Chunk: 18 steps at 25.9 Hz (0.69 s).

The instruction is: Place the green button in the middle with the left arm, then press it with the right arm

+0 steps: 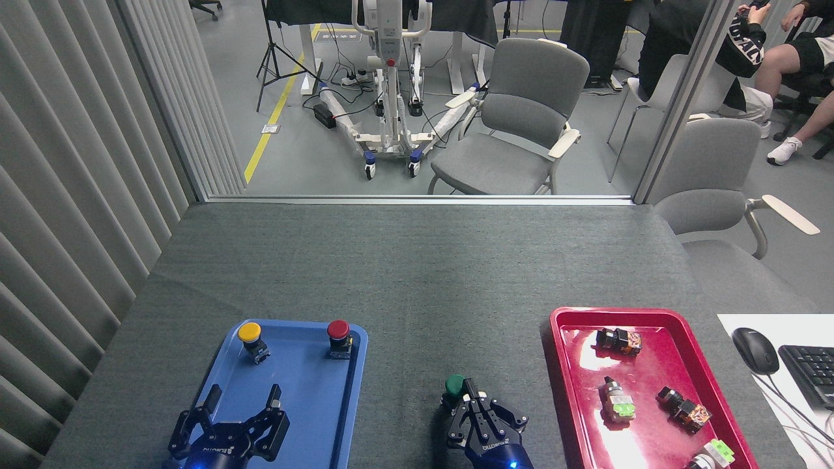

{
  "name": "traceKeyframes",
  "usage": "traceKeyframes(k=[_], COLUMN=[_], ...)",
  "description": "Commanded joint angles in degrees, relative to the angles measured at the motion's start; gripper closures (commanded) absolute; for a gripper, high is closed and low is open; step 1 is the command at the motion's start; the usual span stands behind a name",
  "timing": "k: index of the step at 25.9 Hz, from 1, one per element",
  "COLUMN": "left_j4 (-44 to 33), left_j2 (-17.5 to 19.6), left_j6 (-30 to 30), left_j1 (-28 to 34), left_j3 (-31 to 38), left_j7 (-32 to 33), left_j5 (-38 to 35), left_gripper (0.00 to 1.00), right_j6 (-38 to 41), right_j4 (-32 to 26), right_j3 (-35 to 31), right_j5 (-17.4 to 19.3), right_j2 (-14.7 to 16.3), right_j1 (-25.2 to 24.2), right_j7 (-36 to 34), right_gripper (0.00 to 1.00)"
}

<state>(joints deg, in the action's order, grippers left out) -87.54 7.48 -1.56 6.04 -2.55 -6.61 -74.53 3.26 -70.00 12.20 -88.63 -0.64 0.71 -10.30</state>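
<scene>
green button (454, 385) between blue tray (306, 417), red tray (658, 423)

Push-buttons, three: green button (455, 384), yellow button (249, 333), red button (337, 329). Trays, two: blue tray (313, 397) left, red tray (651, 391) right. Grippers, two: left gripper (242, 395), right gripper (474, 392). Grey chairs, two.

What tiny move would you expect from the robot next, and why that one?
Probably the right gripper eases up and right, away from the green button. The button already stands on the grey cloth between the blue tray and the red tray, so placing looks done. The gripper's closed fingertips sit at the cap's edge, while the left gripper hangs open over the blue tray.
</scene>
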Motion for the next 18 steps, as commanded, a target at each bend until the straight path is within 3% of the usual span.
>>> traceKeyframes(k=[1,6,7,12,18], left_j4=[0.0,0.0,0.0,0.0,0.0], left_j2=[0.0,0.1,0.1,0.0,-0.1], left_j6=[0.0,0.0,0.1,0.0,0.0], left_j1=[0.3,0.3,0.3,0.4,0.6], left_j3=[0.0,0.1,0.1,1.0,1.7], left_j7=[0.0,0.0,0.0,0.0,-0.2], left_j5=[0.1,0.1,0.1,0.1,0.1], left_gripper=[0.00,0.00,0.00,0.00,0.00], right_j6=[0.1,0.0,0.0,-0.3,1.2], right_j4=[-0.8,-5.5,-6.4,-10.5,-10.8], right_j3=[-0.3,-0.5,-0.6,-3.9,-10.4], right_j5=[1.1,3.2,3.3,3.8,3.9], right_j2=[-0.2,-0.8,-0.8,-0.3,2.6], right_j1=[0.4,0.7,0.7,-0.3,-1.6], right_j7=[0.3,0.3,0.3,0.4,0.2], right_gripper=[1.00,0.96,0.90,0.01,0.00])
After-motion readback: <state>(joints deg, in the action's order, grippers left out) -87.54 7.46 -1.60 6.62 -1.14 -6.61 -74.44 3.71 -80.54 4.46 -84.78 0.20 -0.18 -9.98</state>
